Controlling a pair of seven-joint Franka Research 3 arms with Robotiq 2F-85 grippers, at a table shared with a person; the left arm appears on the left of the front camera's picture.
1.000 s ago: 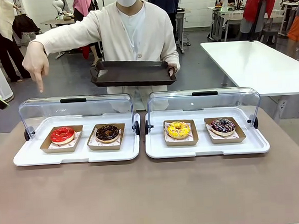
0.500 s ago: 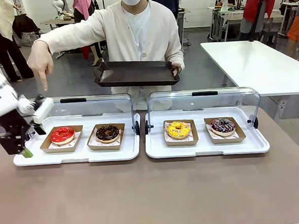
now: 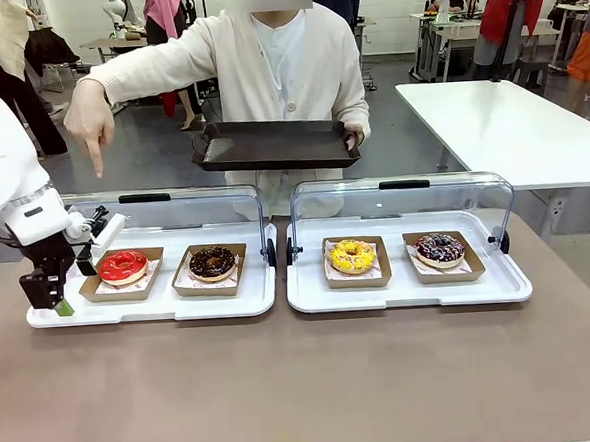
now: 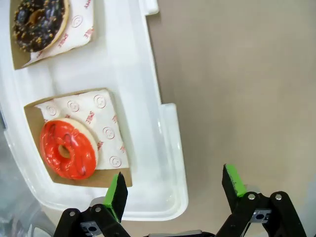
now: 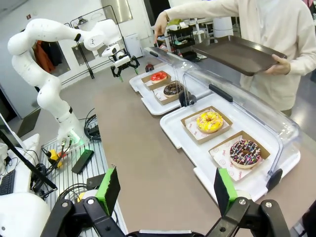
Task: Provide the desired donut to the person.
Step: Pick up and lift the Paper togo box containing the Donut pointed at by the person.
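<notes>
Left hand (image 4: 175,186), wide open & empty, sits over rim of white tray (image 4: 170,148), red donut (image 4: 67,149) at lower left of wrist view; an off-centre approach could clip the rim or squash the icing.

My left arm (image 3: 1,159) is all rounded white shells. I see the left end effector (image 4: 174,180) and right end effector (image 5: 167,178) in black, with green pads (image 4: 116,192) and silver screws. The person (image 3: 276,72) wears a cream button cardigan over white.
</notes>
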